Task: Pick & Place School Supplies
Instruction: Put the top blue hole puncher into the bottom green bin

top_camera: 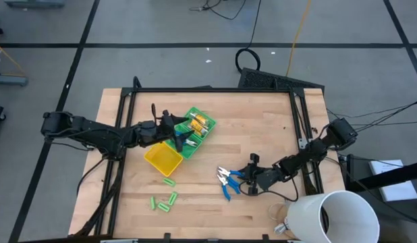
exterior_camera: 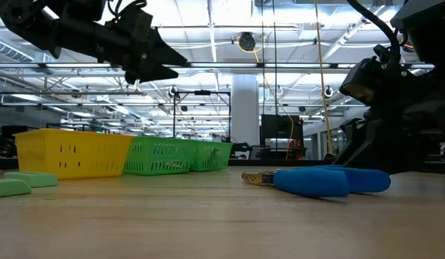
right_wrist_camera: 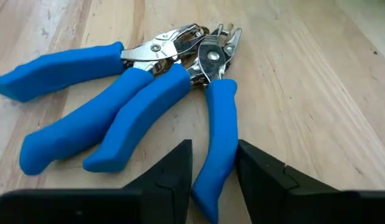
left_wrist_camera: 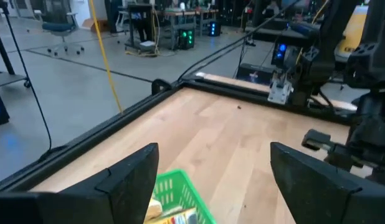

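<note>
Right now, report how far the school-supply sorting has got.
Done: yellow-orange pieces lie in the green tray. In hand: the left gripper hangs open above the tray, holding nothing; the right gripper straddles one blue handle of the tools, which lie on the table. Left: the blue tools and the green sticks on the table; the yellow bin looks empty.

table (top_camera: 262, 135): pale wood with fine grain
tray (top_camera: 163, 159): yellow part, green part beside it
pieces (top_camera: 200, 123) in the green part: yellow-orange
sticks (top_camera: 164, 201) near the tray's yellow part: light green
tools (right_wrist_camera: 136, 93): blue handles, silver metal heads
cup (top_camera: 337, 216): white
arms (top_camera: 100, 133): dark
</note>
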Available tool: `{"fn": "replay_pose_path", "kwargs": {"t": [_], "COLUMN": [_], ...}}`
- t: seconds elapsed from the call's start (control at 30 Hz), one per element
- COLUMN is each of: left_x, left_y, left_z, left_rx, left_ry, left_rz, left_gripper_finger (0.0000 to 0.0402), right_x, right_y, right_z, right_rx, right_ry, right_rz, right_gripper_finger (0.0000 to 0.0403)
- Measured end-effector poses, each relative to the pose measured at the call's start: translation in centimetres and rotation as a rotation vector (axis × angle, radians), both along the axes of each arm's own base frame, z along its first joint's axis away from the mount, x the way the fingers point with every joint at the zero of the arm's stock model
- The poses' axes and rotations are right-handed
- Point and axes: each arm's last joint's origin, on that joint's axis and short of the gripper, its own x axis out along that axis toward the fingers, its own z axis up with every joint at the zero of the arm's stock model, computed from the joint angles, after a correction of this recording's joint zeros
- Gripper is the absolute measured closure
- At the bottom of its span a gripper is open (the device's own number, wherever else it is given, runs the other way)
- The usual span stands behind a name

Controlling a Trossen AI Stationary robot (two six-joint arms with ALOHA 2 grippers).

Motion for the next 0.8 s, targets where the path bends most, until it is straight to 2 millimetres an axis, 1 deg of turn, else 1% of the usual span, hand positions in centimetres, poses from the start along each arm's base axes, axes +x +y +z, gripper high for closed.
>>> {"fn": "replay_pose_path", "kwargs": {"t": [0.2, 0.3, 0.4, 0.5, 0.63, 0.8], "left_x": [0.1, 0.1, 0.1, 0.1, 0.1, 0.1], "left_y": [0.0, -0.1, -0.1, -0.1, -0.1, -0.1], "left_z": [0.2, 0.2, 0.2, 0.2, 0.2, 0.5], "left_rx": [-0.002, -0.004, -0.005, -0.005, -0.005, -0.028], "left_ry": [-0.026, -0.026, -0.025, -0.025, -0.027, -0.062], "left_rz": [-0.019, -0.035, -0.039, -0.039, -0.039, -0.037], "left_gripper_finger": [0.0109, 0.0113, 0.0117, 0.0115, 0.0109, 0.0107], "right_x": [0.0, 0.0, 0.1, 0.2, 0.5, 0.4], "right_y": [0.0, -0.1, -0.4, -1.0, -1.6, -2.4], "right_z": [0.0, 0.0, 0.5, 1.6, 3.5, 5.7], "right_rx": [-0.023, -0.066, -0.116, -0.139, -0.156, -0.264], "right_ry": [-0.001, -0.006, -0.028, -0.055, -0.129, -0.193], "right_rz": [0.019, 0.017, 0.005, -0.003, -0.018, 0.002], "right_gripper_finger": [0.0338, 0.036, 0.0365, 0.0364, 0.0357, 0.0364]}}
